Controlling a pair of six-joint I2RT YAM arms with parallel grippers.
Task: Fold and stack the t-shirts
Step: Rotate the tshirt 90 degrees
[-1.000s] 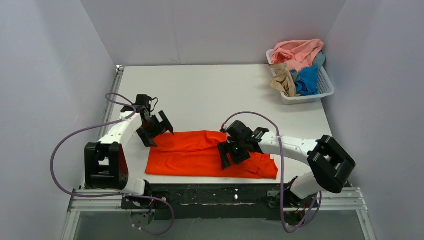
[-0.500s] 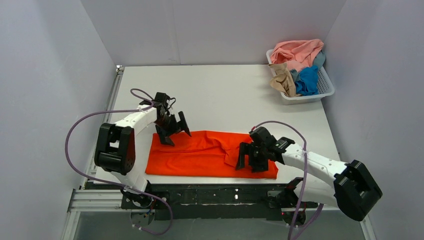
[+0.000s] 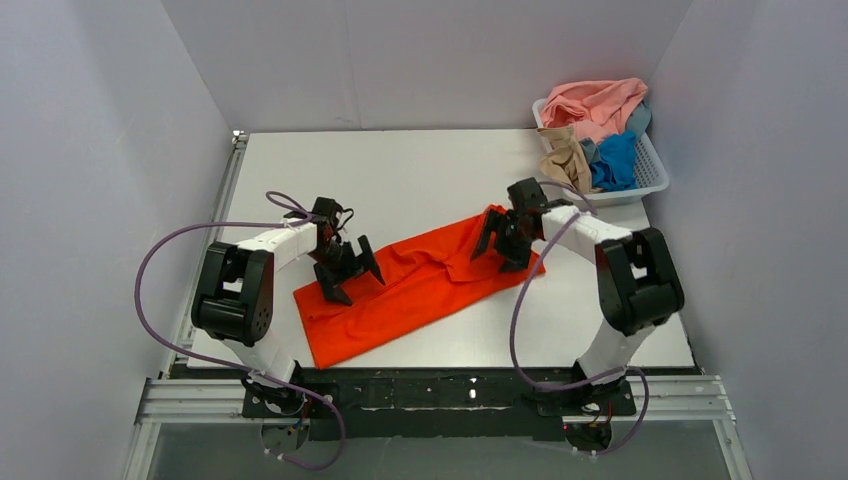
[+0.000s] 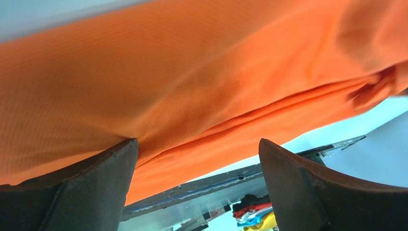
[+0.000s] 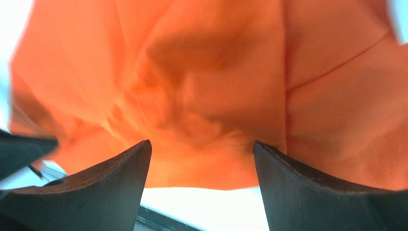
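The orange shirt (image 3: 420, 285) is spread slantwise on the surface (image 3: 400, 180), one end toward 7 o'clock and the other toward 2 o'clock. The left jaws are held wide open over its 9 o'clock edge, with cloth seen between them but not pinched. The right jaws are likewise spread wide at the 2 o'clock end, and nothing is gripped. Pink (image 3: 595, 100), tan (image 3: 565, 160) and blue (image 3: 612, 160) shirts are heaped in the basket (image 3: 655, 170) at the surface's 1 o'clock corner.
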